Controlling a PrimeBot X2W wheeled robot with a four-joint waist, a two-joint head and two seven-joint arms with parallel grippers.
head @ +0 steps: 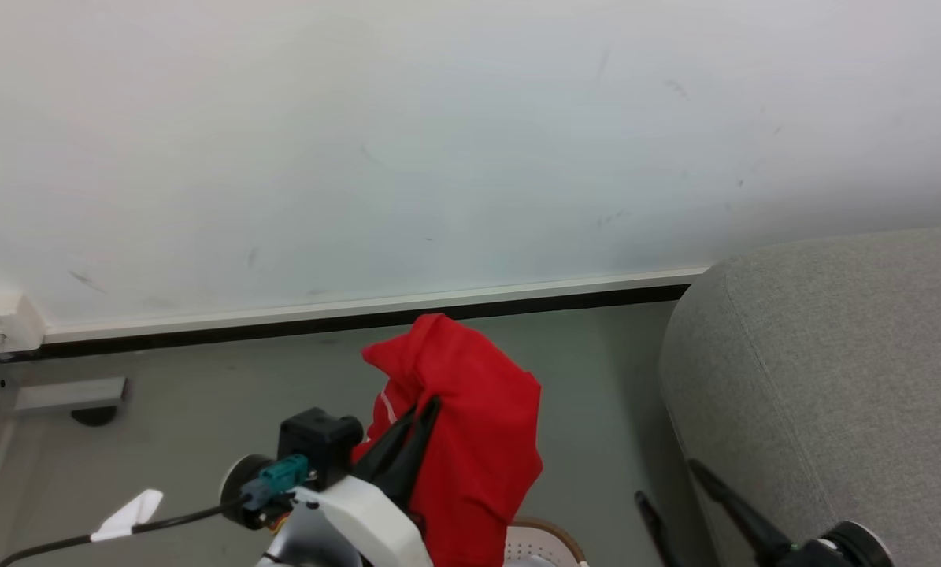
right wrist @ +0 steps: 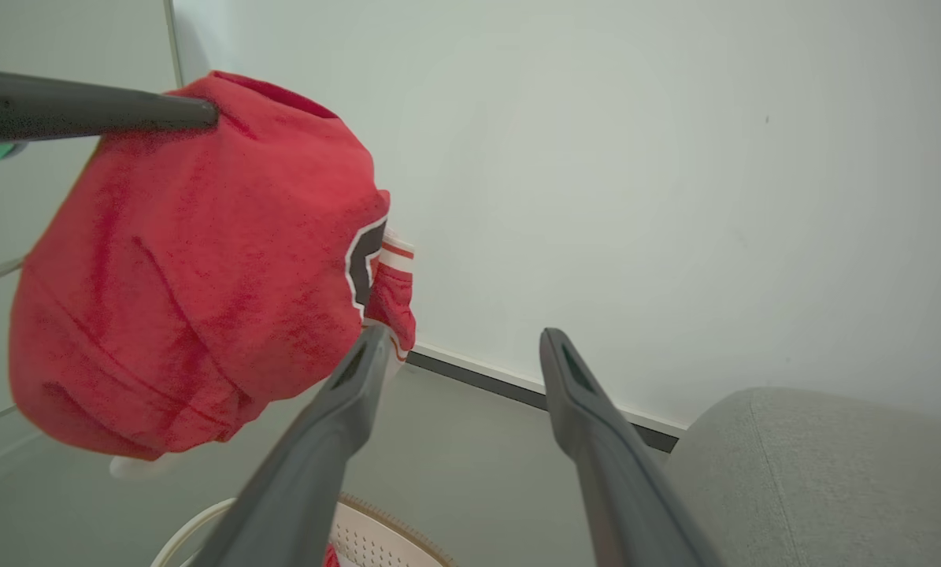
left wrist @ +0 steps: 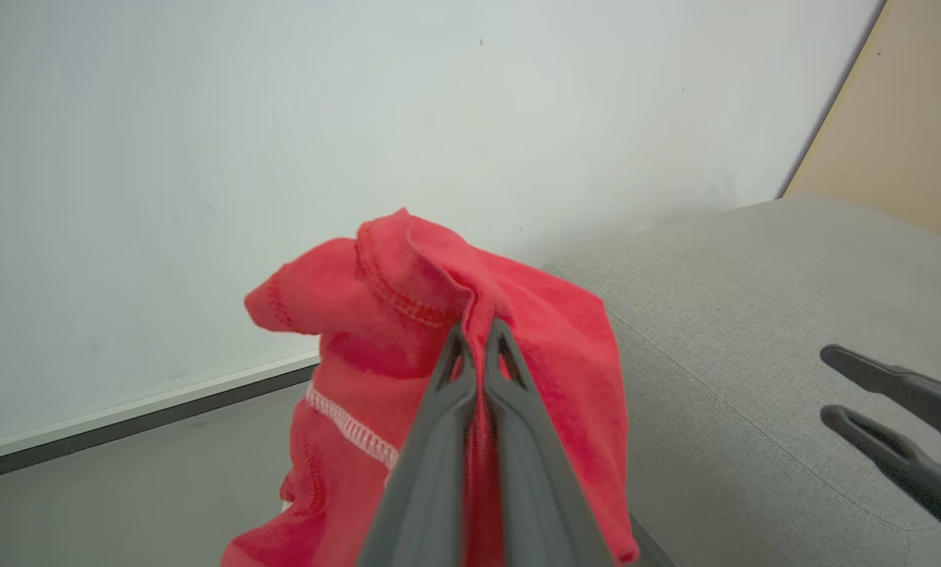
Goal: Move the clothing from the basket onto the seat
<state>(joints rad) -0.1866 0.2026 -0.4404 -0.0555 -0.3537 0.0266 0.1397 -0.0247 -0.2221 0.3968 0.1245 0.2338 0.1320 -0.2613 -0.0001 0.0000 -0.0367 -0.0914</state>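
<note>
**Red clothing held in the air above basket, left of grey seat**

In the lower centre of the head view, the robot's left hand (head: 429,408) has its two dark fingers pressed together, pinching a fold of bright red clothing (head: 478,417). The clothing hangs clear of the floor (head: 202,409), bunched and drooping below the pinch, with a line of white stitching along one hem. It looks soft, light and limp. It would probably sag and swing when carried rather than keep a shape. A thick gathered fold or a stitched hem seems the surest place to hold, since a single thin layer could slip out.

Just below it, at the bottom edge, the brown rim of the cream basket (head: 555,534) peeks out. The large grey seat (head: 832,378) fills the right side of the frame, near the clothing but not touching it.

The right hand (head: 667,482) sits at the lower right against the seat's edge, its fingers spread and holding nothing. It lies between the clothing and the seat and could get in the way. Behind is a plain pale wall (head: 470,142) with a dark skirting board (head: 281,323). A cable (head: 163,520) with a white tag trails at lower left.
</note>
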